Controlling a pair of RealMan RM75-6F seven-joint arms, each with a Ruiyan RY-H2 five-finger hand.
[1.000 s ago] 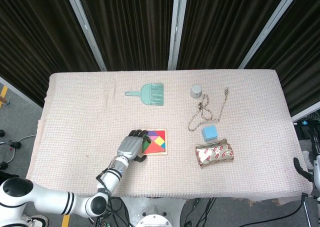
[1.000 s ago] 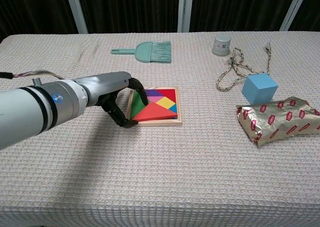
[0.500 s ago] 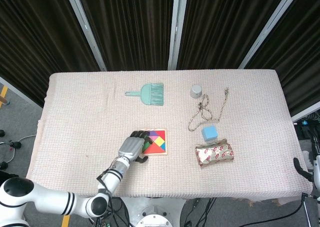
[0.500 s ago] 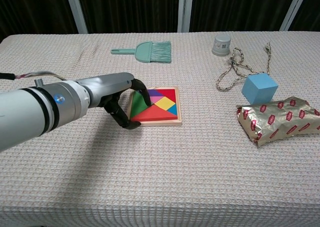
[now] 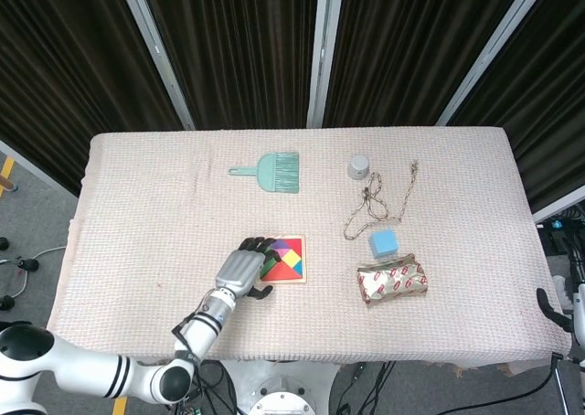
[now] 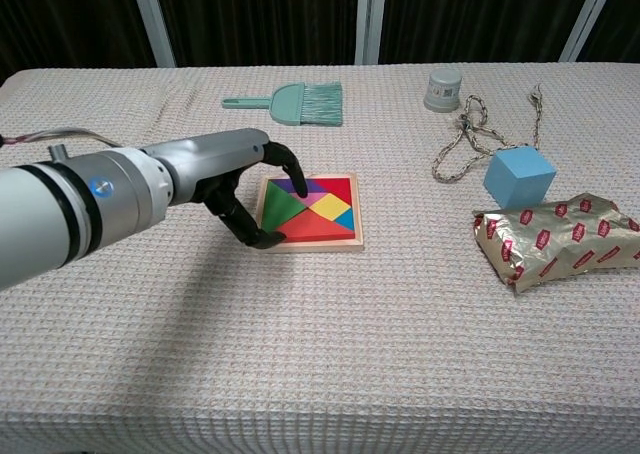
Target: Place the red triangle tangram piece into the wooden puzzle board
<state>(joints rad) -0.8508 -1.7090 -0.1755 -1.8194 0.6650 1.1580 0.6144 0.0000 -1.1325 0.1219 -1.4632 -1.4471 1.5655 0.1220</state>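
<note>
Hand hovers at the board's left edge, red piece seated

Table (image 5: 137, 214) first: a wide cloth-covered top, its bare stretches running along the robot's left side and across the whole near strip. That is where the left arm (image 6: 80, 199) reaches in, and it looks like the easiest way back out, since nothing lies under it.

On the right half the clutter gathers. A foil pack (image 6: 555, 239) lies nearest the front, a blue cube (image 6: 519, 174) just behind it, a rope (image 6: 480, 139) looped beyond that, and a small grey cup (image 6: 444, 89) at the back. A green brush (image 6: 300, 104) sits alone toward the far middle. All of it is well apart from the work, so a sideways swing to the right is the only move I'd worry about.

The left hand (image 6: 245, 189) is at the board's left edge, fingers (image 6: 290, 174) curved and parted, arching over the near-left corner with the thumb low beside the frame. I see nothing in it; it looks like a hand loosened after setting something down, though whether a fingertip touches the wood I cannot tell. The right hand is at the right edge of the head view.

The board (image 6: 357, 214) lies flat at mid-table, near the front. Its red triangle (image 6: 318, 228) sits along the near side, level with the green, yellow, purple and blue pieces, apparently seated. By my judgement the placing is all but done, leaving only a lift up and leftward.
</note>
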